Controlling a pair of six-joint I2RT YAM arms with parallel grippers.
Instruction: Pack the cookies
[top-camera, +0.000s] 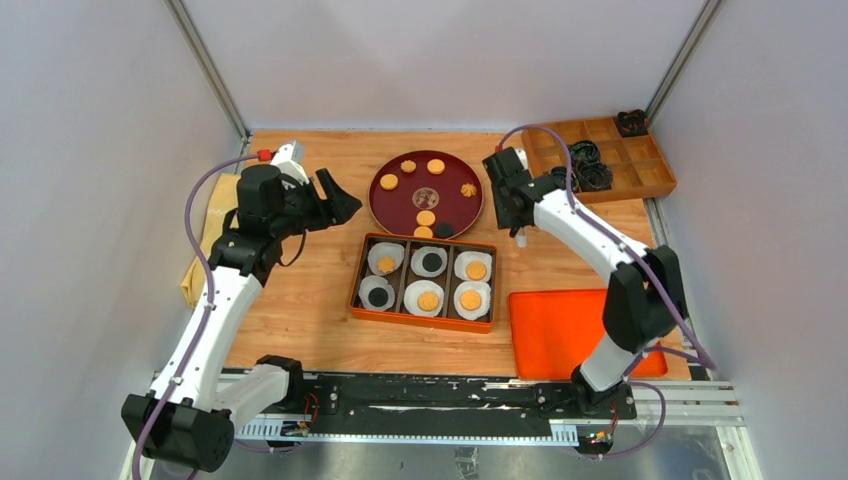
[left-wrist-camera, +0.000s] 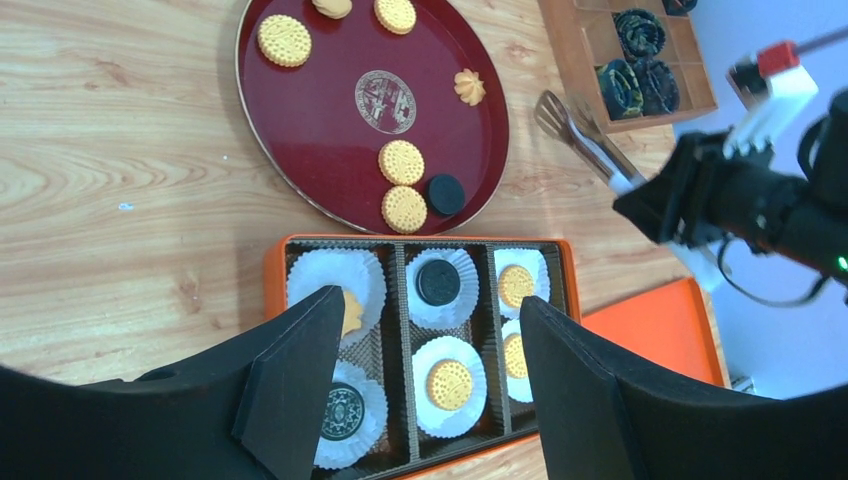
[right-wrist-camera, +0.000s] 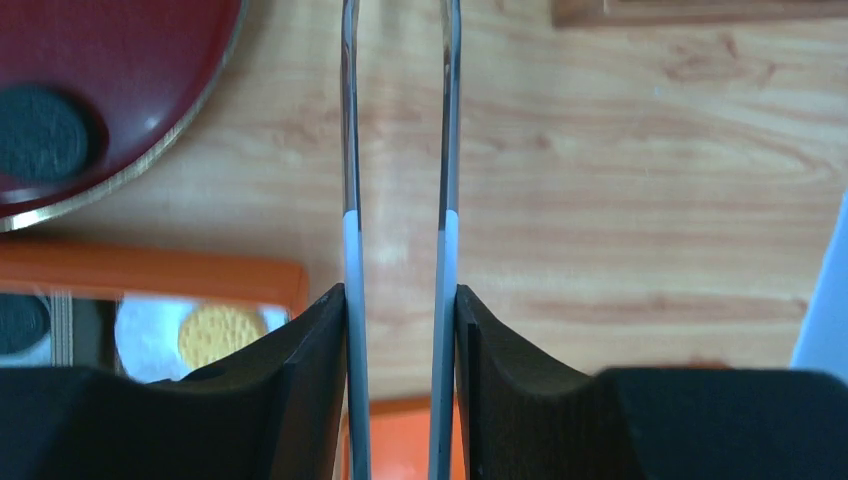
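Note:
Several cookies lie on the round dark-red tray (top-camera: 395, 205): golden ones (top-camera: 426, 217), a black one (top-camera: 444, 229) and a knobbly one (top-camera: 468, 189). The orange box (top-camera: 420, 318) holds six white paper cups, each with a cookie (top-camera: 428, 300). My left gripper (top-camera: 343, 195) is open and empty, left of the tray; in its wrist view the left gripper (left-wrist-camera: 432, 300) points towards the box (left-wrist-camera: 275, 262). My right gripper (top-camera: 512, 205) is shut on metal tongs (right-wrist-camera: 348, 150), right of the tray, over bare wood. The tongs (left-wrist-camera: 575, 130) also show in the left wrist view.
An orange lid (top-camera: 560, 330) lies right of the box. A wooden compartment tray (top-camera: 640, 170) with black items stands at the back right. A yellow cloth (top-camera: 205, 240) lies at the left edge under my left arm.

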